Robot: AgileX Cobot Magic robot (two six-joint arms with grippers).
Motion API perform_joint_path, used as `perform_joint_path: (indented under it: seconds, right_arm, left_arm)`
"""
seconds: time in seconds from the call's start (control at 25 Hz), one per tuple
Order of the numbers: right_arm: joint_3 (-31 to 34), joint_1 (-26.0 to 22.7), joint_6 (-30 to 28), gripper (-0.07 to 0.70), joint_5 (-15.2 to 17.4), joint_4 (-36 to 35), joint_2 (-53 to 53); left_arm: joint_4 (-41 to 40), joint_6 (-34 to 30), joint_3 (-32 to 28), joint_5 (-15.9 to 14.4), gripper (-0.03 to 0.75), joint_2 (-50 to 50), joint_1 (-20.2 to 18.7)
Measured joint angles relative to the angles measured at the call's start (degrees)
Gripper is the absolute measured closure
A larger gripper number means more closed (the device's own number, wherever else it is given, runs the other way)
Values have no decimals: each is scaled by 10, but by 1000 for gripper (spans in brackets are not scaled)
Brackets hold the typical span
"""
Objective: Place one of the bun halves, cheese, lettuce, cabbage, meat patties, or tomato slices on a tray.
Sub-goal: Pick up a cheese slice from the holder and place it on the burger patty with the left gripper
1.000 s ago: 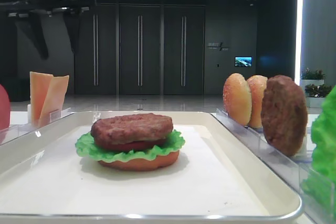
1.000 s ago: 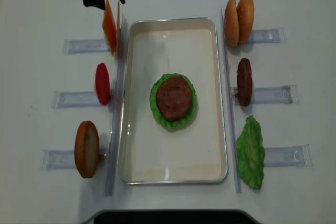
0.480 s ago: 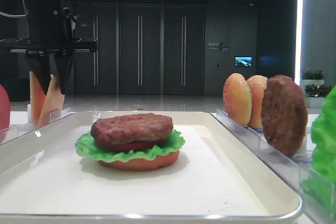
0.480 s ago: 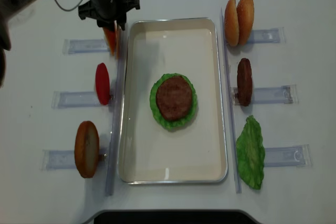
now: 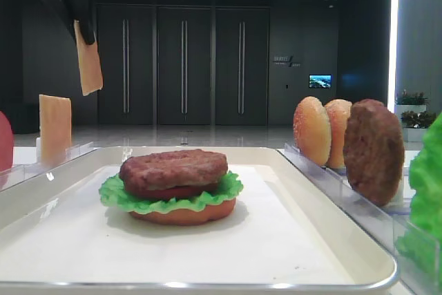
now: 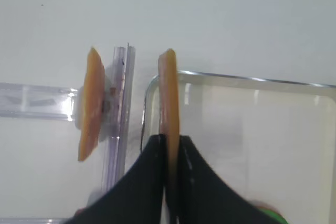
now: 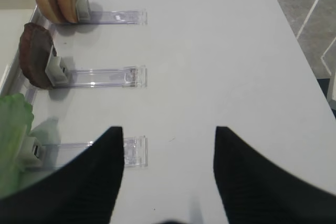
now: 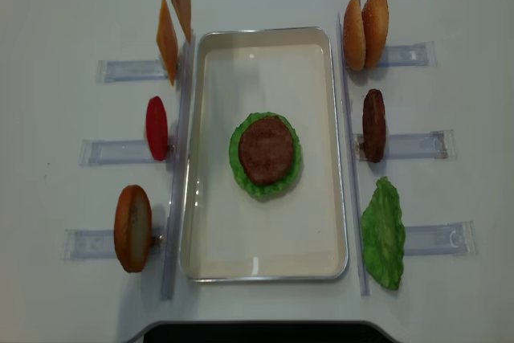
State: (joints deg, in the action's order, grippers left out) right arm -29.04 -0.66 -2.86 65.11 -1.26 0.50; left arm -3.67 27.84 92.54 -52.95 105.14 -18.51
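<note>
My left gripper (image 6: 169,141) is shut on a thin pale-orange cheese slice (image 6: 168,93), gripped edge-on at its top. The slice (image 5: 88,60) hangs in the air above the rack, by the tray's far left corner (image 8: 184,2). A second cheese slice (image 8: 166,42) stands in its clear rack, also seen in the left wrist view (image 6: 90,109). The cream tray (image 8: 338,158) holds a stack of patty (image 8: 266,149), lettuce and bun. My right gripper (image 7: 168,145) is open over bare table, with nothing between its fingers.
Right of the tray, racks hold two bun halves (image 8: 365,31), a patty (image 8: 373,124) and a lettuce leaf (image 8: 383,234). On the left stand a tomato slice (image 8: 157,128) and a bun half (image 8: 132,227). Clear rack strips (image 7: 100,77) stick out sideways.
The left gripper came down over the two cheese slices, shut on the one nearer the tray and lifted it up out of the rack. One slice stays behind.
</note>
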Motion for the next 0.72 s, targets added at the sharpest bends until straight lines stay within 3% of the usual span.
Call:
perform_joint_path:
  seconds: [0.16,0.36,0.52,0.72]
  right_arm:
    - [0,0,0,262,0,0,0]
    - [0,0,0,262,0,0,0]
    - [0,0,0,262,0,0,0]
    - [0,0,0,262,0,0,0]
  left_arm:
    - [44,-5,-113,16,686,-53,-3]
    - [99,-25,-301,115,686,-164,-37]
    - [119,-27,-383,153,687,-221,-67]
    - [141,-38,-441,187,687,-230,-85]
